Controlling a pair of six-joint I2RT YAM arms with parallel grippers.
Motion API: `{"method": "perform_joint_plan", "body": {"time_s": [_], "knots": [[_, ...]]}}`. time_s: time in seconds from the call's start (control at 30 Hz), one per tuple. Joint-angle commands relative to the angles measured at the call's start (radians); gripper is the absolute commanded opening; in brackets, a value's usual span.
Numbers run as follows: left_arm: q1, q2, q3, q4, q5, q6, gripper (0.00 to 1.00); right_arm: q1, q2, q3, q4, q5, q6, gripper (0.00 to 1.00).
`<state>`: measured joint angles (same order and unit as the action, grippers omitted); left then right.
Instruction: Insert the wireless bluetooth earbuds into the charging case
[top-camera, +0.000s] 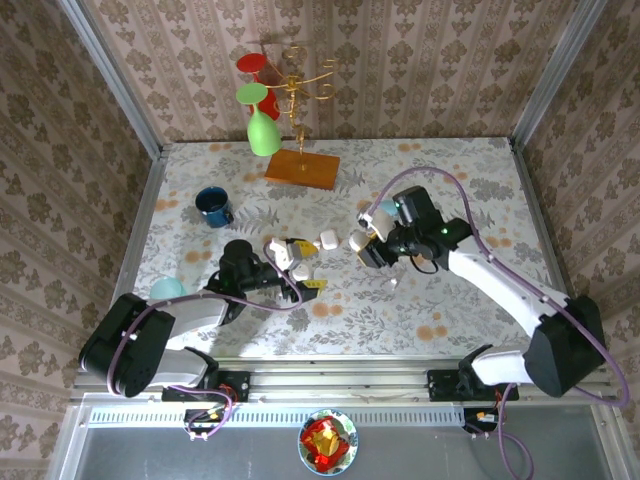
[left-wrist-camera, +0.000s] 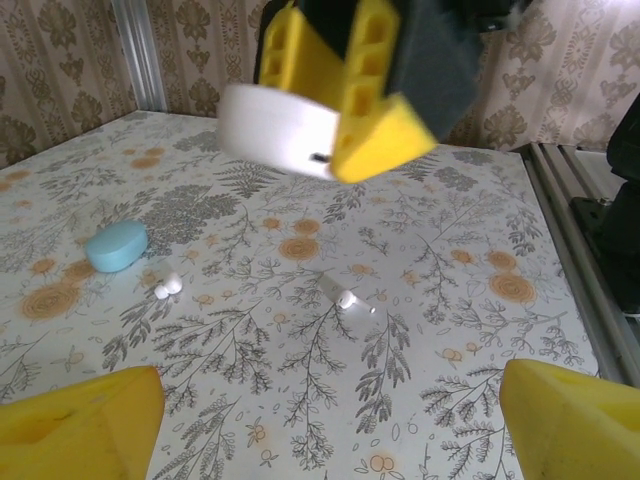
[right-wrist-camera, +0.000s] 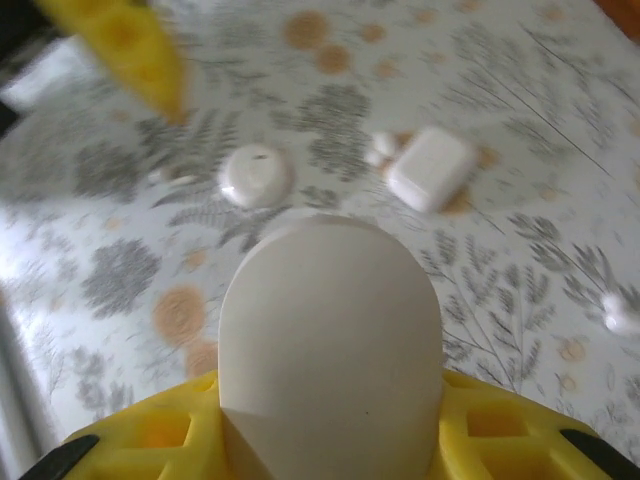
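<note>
Mug (top-camera: 213, 206) left of stand (top-camera: 302, 167), cases (top-camera: 327, 239) on table (top-camera: 450, 170) before them

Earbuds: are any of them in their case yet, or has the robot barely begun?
Early days, it seems. Done: nothing visibly. In hand: the right claw grips a white case above the table; the left claw is open and empty. Left: loose earbuds lie on the table and must go into a case.

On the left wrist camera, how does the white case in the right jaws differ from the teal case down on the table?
The white case is clamped in the right gripper and held up off the table, while the teal case lies flat on it with nothing touching it. The white case is tilted, the teal case level. One is white, the other pale teal. Both are smooth, rounded pebble shapes.
</note>
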<state>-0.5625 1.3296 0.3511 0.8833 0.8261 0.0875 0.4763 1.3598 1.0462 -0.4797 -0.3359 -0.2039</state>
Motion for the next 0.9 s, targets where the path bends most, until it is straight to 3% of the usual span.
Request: {"method": "perform_joint_plan", "body": {"time_s": [0.0, 0.17, 0.33, 0.67, 0.87], "knots": [[-0.004, -0.03, -0.001, -0.011, -0.041, 0.046, 0.88, 0.005, 0.096, 0.056, 0.028, 0.198, 0.316, 0.2], [-0.004, -0.05, -0.008, -0.044, -0.08, 0.078, 0.89, 0.038, 0.205, 0.043, -0.036, 0.337, 0.566, 0.21], [-0.004, -0.04, -0.008, -0.046, -0.092, 0.082, 0.89, 0.093, 0.277, -0.007, -0.014, 0.365, 0.722, 0.23], [-0.005, -0.031, -0.008, -0.038, -0.096, 0.091, 0.91, 0.125, 0.398, -0.029, 0.073, 0.323, 0.803, 0.33], [-0.005, -0.046, -0.011, -0.057, -0.17, 0.096, 0.92, 0.142, 0.419, -0.015, 0.092, 0.301, 0.808, 0.51]]}}
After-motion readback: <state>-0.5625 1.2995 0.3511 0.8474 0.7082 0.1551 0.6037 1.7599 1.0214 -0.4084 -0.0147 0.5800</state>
